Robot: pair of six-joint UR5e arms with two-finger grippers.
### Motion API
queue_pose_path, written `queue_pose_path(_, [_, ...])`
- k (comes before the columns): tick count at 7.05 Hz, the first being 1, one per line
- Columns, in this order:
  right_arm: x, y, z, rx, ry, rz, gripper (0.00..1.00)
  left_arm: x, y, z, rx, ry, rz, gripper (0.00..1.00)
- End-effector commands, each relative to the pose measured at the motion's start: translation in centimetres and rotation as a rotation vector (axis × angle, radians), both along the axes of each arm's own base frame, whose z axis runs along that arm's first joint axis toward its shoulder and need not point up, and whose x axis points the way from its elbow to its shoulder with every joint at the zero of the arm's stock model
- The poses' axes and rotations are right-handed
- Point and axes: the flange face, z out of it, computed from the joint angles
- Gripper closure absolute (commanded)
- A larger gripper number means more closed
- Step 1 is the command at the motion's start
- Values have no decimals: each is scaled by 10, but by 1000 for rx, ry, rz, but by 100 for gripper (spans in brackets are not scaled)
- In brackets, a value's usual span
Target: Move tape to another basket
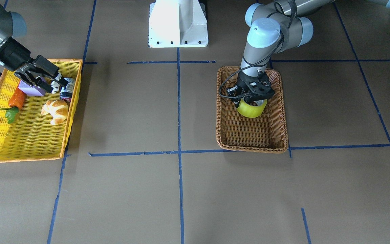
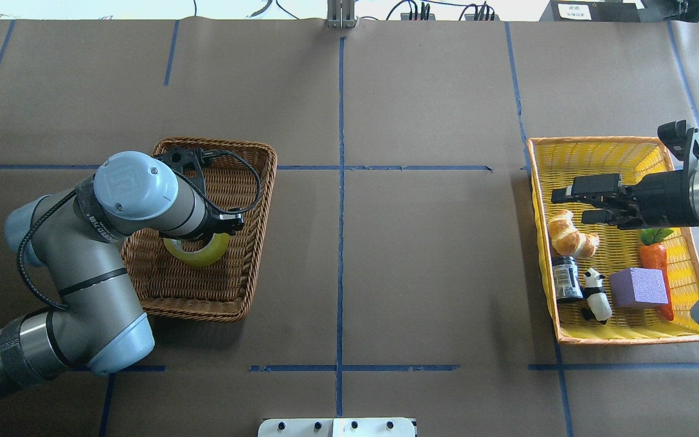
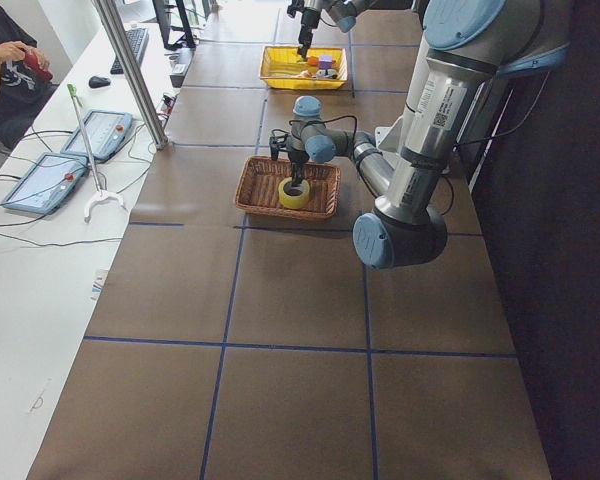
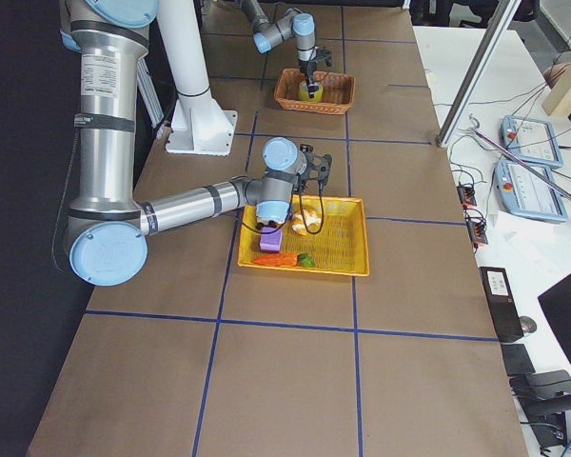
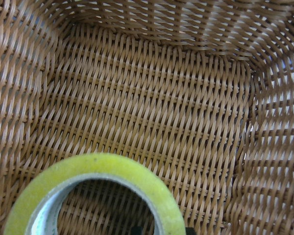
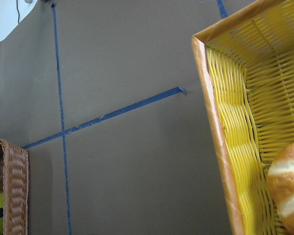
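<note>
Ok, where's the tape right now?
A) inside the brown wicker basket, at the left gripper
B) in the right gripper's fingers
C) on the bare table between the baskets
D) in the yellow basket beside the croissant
A: the tape is within the walls of the brown wicker basket with the left gripper down on it, while the right gripper hovers open over the yellow basket.

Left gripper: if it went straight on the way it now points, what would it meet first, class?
Probably the woven floor of the wicker basket: the left gripper points straight down, its fingers opening on either side of the tape's wall.
</note>
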Motion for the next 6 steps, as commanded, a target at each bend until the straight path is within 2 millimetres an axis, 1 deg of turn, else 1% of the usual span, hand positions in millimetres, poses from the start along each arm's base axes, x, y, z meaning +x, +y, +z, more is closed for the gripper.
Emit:
queue_pose_path(1, [4, -1, 2, -3, 2, 6, 0, -36, -12, -26, 34, 48, -39, 0])
queue_pose_path(2, [19, -8, 8, -29, 20, 29, 0, -83, -25, -47, 46, 106, -46, 0])
queue_pose_path(3, [39, -22, 17, -82, 80, 46, 0, -144, -36, -50, 90, 109, 28, 0])
queue_pose_path(4, [73, -38, 26, -64, 148, 36, 0, -203, -39, -40, 136, 89, 69, 0])
queue_pose_path(5, [119, -52, 37, -19, 211, 6, 0, -266, -47, -16, 175, 59, 117, 0])
queue_pose_path(6, [166, -63, 50, 42, 284, -5, 0, -327, -52, 26, 210, 25, 175, 0])
